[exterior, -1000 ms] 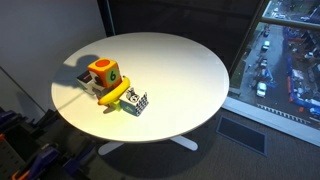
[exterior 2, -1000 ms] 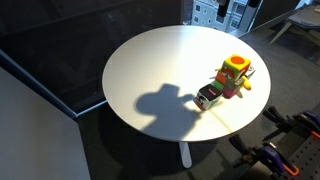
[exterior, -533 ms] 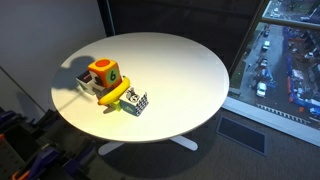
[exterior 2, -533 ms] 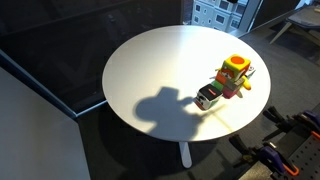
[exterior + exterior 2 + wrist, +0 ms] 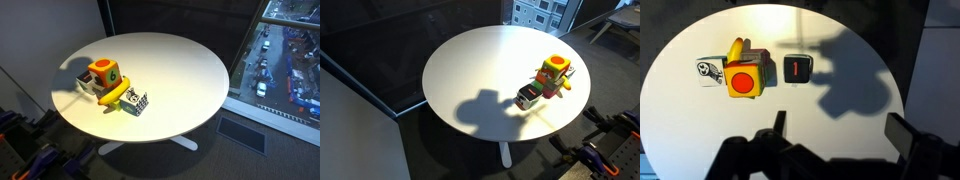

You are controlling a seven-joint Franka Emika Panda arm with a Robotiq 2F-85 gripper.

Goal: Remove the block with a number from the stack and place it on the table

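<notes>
Far left in the wrist view, patterned cube (image 5: 708,70). Next, yellow piece (image 5: 737,50) against orange cube (image 5: 744,78). Just right of that, a slim gap between, number block (image 5: 798,67) down on the table (image 5: 690,115). Dark face up, red 1 upright, edges square to the view; cube-shaped, no long axis. Above, gripper (image 5: 840,135) spread wide, holding nothing.

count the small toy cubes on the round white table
4, in the wrist view: an orange cube with a red-circle top, a reddish-grey cube partly hidden beneath it, a white dark-printed cube beside it, and a dark-topped cube with a red numeral apart on the other side. More may hide underneath.
</notes>
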